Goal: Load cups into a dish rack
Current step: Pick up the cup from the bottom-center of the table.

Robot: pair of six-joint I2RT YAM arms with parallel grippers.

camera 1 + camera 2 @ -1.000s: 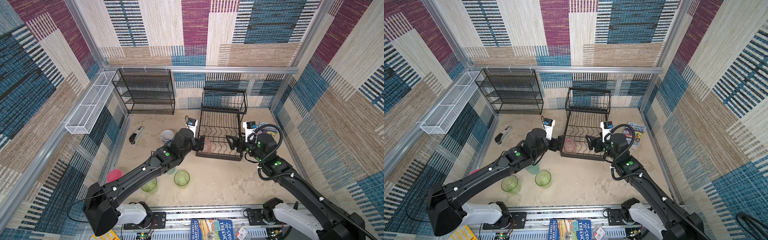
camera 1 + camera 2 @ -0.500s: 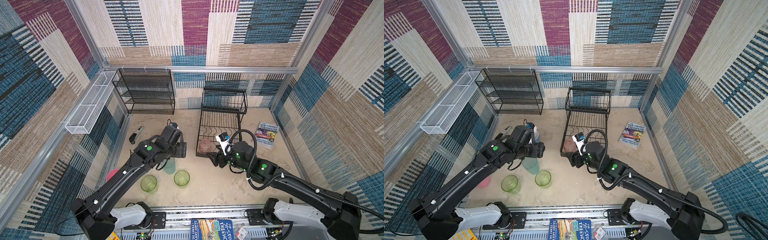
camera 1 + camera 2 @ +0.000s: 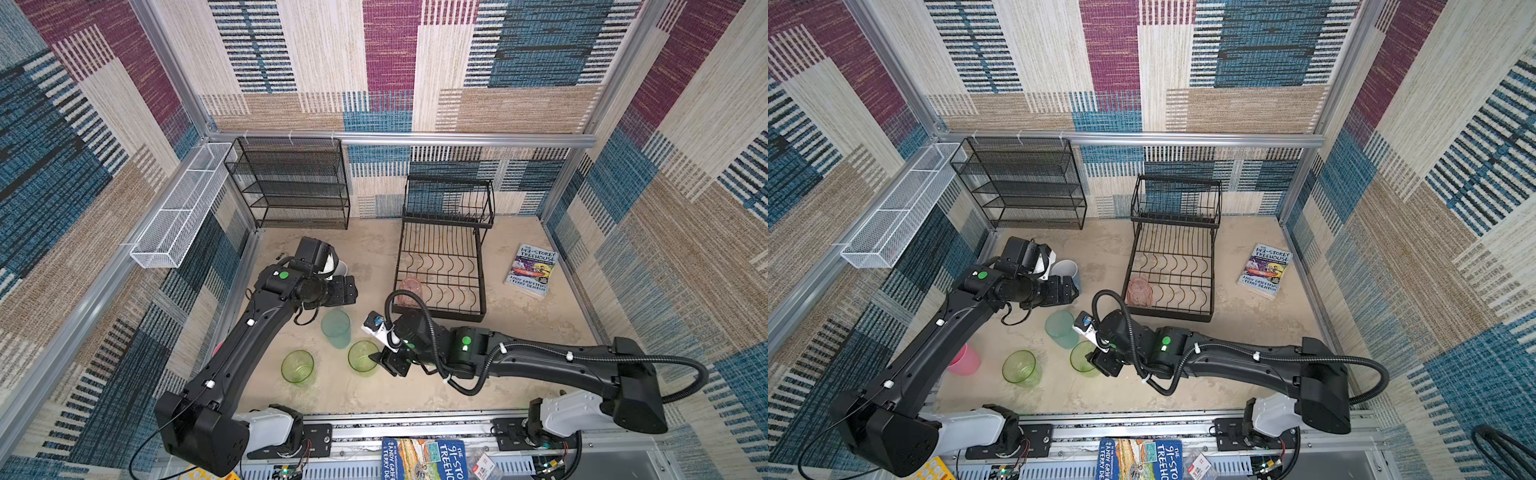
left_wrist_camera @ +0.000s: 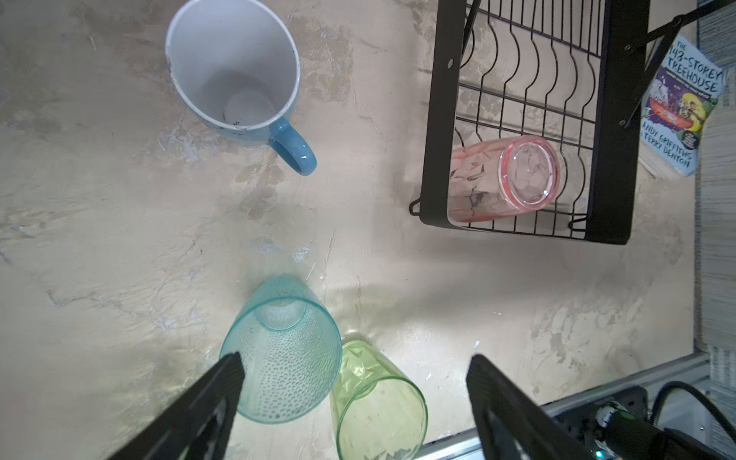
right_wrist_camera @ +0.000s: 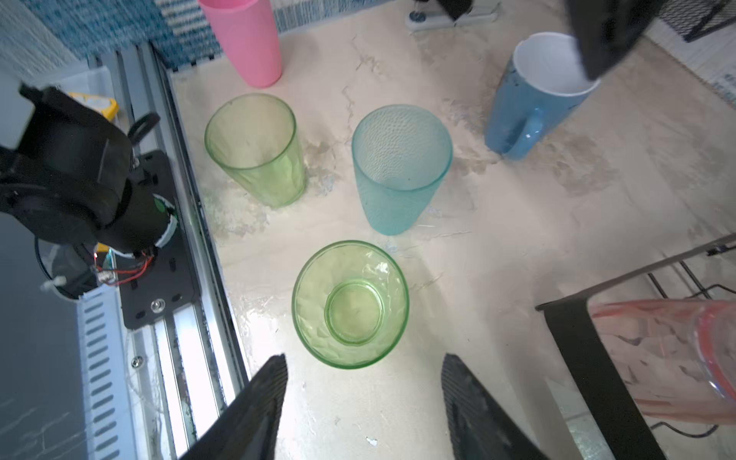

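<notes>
A sandy desk point(image 3: 365, 249) carries a black wire dish rack point(image 3: 449, 314) towards the back, with two black robot arms reaching in from the front.

One translucent peach-pink cup point(image 3: 409, 291) sits in the front corner of the rack's lower tray, base showing. I cannot tell if it leans. The other five cups stand on the desk, outside the rack.

The right tool point(image 5: 364, 358) hovers just beside a green tumbler point(image 3: 362, 356). Its fingers are spread, with nothing between them. The left tool point(image 4: 354, 358) is spread wide and empty above a taller teal tumbler point(image 3: 336, 328).

Further off are a second green tumbler point(image 3: 297, 365), a light-blue mug point(image 3: 1065, 270) and an opaque pink cup point(image 3: 964, 360).

The likely next step is gripping the near green tumbler. The teal tumbler stands close to it, so a wide approach could knock that over. The tapered, smooth plastic could also slip if pinched low or off-centre. With both arms working near each other, they could collide.
</notes>
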